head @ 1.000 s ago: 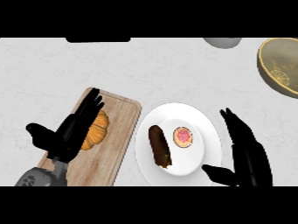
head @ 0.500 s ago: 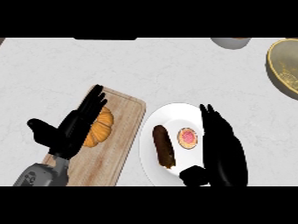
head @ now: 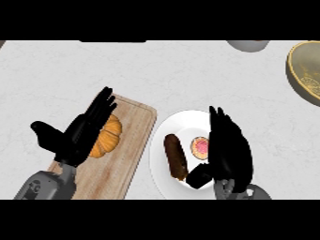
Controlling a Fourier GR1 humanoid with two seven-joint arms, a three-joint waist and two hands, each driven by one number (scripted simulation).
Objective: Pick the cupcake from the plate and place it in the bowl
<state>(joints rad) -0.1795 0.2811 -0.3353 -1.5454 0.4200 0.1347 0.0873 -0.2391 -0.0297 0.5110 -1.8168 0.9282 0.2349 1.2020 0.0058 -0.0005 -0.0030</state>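
right hand: my right hand (head: 228, 147) sits over the right half of the plate (head: 168, 129), fingers straight and pointing up-view, thumb near the plate's lower edge; I see nothing held
cupcake: cupcake (head: 200, 146), pink top, on the plate, just left of the right hand's fingers, partly covered by them; I can't tell if they touch
plate: white, on the worktop (head: 190, 75), just right of the cutting board (head: 131, 150)
brown pastry: long dark brown pastry (head: 175, 157) lies on the plate left of the cupcake, its lower end next to the right thumb
left hand: my left hand (head: 79, 133) is over the cutting board, fingers straight and spread, thumb out to the left, holding nothing
pumpkin: orange pumpkin (head: 105, 138) on the board, partly under the left hand's fingers
bowl: yellowish bowl (head: 315, 75) at the right edge of view, well apart from the plate, cut off by the frame
grey object: grey round thing (head: 249, 45) at the top edge, mostly cut off, can't identify it
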